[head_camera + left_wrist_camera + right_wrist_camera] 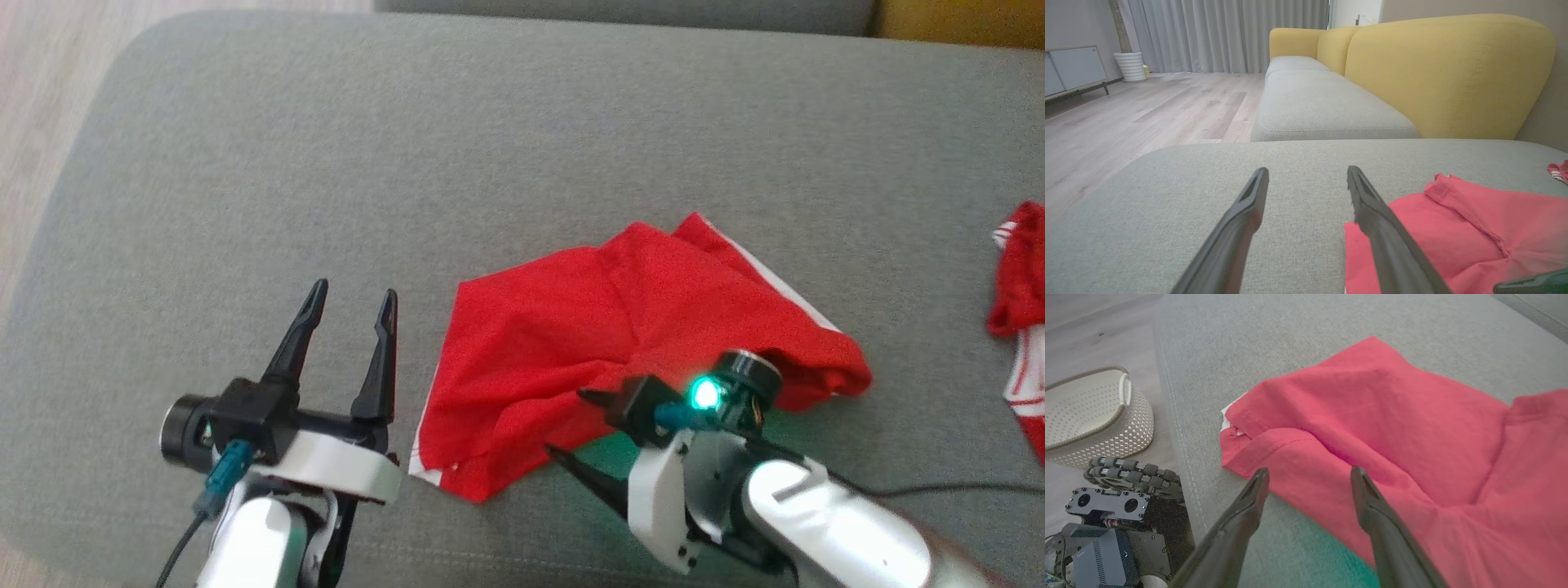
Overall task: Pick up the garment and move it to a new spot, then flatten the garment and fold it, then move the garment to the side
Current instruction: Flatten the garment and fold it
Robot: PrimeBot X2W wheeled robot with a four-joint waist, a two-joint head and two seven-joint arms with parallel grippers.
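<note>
- Over to the left jaws: spread wide, holding nothing, above bare grey sofa cushion point(490, 147); red garment point(588, 343) lies crumpled just to their right.
- And the right jaws: wide too, empty, tips at the garment's near edge, one finger point(1380, 522) over fabric, the other over cushion.
- Touching the cloth? Can't tell.
</note>
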